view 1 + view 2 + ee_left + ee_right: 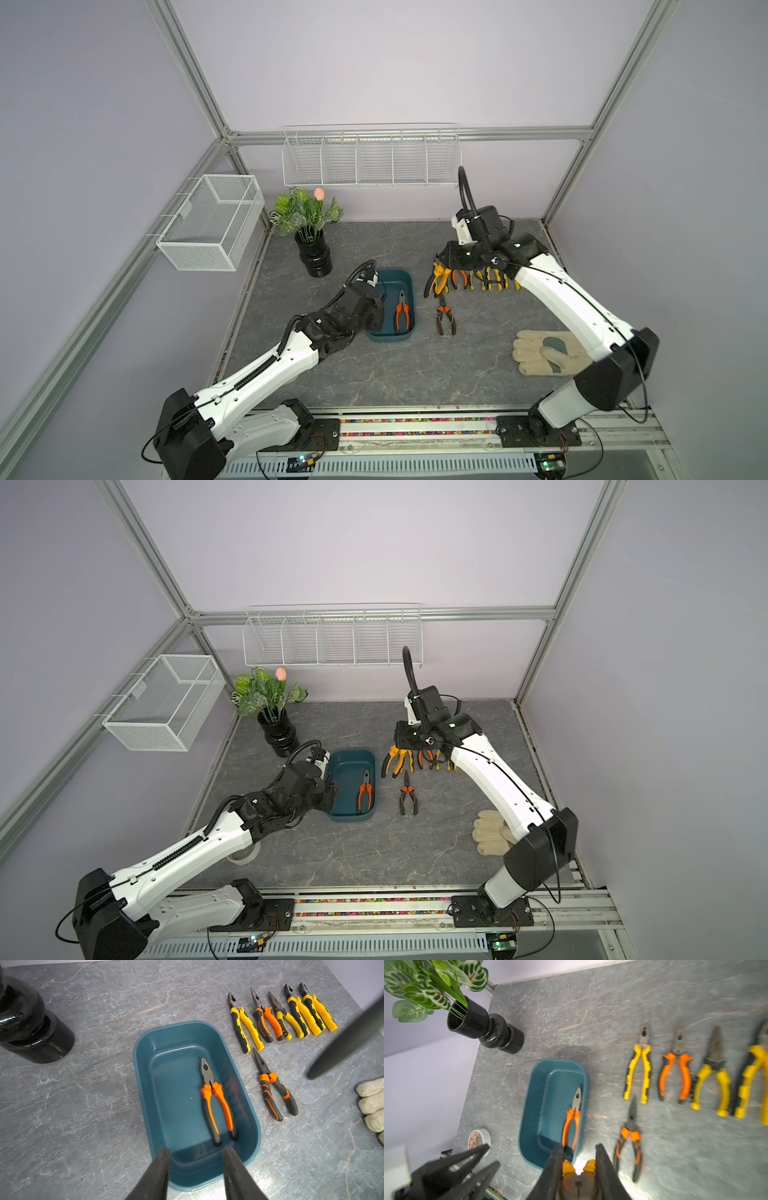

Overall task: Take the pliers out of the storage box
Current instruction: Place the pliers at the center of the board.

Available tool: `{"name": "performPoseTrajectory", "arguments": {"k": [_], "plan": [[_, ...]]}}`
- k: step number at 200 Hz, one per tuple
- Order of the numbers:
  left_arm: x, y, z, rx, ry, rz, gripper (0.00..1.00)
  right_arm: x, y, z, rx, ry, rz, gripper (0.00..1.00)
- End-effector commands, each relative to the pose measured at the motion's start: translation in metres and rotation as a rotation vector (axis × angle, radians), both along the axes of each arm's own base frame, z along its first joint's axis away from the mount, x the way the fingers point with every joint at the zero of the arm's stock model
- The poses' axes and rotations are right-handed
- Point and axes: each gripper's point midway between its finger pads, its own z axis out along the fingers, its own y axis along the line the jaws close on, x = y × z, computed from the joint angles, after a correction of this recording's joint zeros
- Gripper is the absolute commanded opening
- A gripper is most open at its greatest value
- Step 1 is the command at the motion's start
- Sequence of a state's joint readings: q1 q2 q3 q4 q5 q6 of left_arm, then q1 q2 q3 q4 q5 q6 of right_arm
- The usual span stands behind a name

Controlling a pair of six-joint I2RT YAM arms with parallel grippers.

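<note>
The dark teal storage box [390, 273] [145, 1084] stands mid-table. One orange-and-black pliers [402, 311] [216, 1103] lies inside it along its right wall. My left gripper [196, 1150] hovers open over the box's near end with nothing between its fingers. My right gripper [579, 1147], raised above the table right of the box, is shut on the metal head of a yellow-handled pliers [437, 282] whose handles hang down. Several pliers [282, 1016] lie in a row on the table beyond the box's right side. An orange-and-black long-nose pair [445, 319] lies nearer.
A black vase with a leafy plant [315, 257] stands left of the box at the back. A pale work glove [544, 353] lies at the front right and a tape roll [245, 854] under the left arm. A wire mesh basket [212, 220] and a wire rack [370, 160] hang on the walls.
</note>
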State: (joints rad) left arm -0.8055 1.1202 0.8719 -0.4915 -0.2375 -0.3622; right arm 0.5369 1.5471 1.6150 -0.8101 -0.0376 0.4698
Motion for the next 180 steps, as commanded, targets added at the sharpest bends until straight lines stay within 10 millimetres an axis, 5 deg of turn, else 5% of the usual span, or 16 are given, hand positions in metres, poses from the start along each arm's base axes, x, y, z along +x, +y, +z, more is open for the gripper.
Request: {"name": "performPoseTrajectory", "arguments": {"k": [1, 26, 67, 180], "plan": [[0.007, -0.006, 0.015, -0.025, -0.035, 0.005, 0.43, -0.029, -0.028, -0.018, -0.124, 0.063, 0.043, 0.07], [0.008, -0.009, 0.014, -0.032, -0.035, -0.002, 0.42, -0.053, -0.05, -0.053, -0.226, 0.17, 0.065, 0.07], [0.006, -0.012, 0.014, -0.044, -0.027, -0.023, 0.42, -0.065, -0.07, -0.123, -0.257, 0.331, 0.072, 0.07], [0.0, -0.008, 0.005, -0.037, -0.008, -0.024, 0.41, -0.016, -0.086, -0.206, -0.421, 0.377, 0.016, 0.07]]}}
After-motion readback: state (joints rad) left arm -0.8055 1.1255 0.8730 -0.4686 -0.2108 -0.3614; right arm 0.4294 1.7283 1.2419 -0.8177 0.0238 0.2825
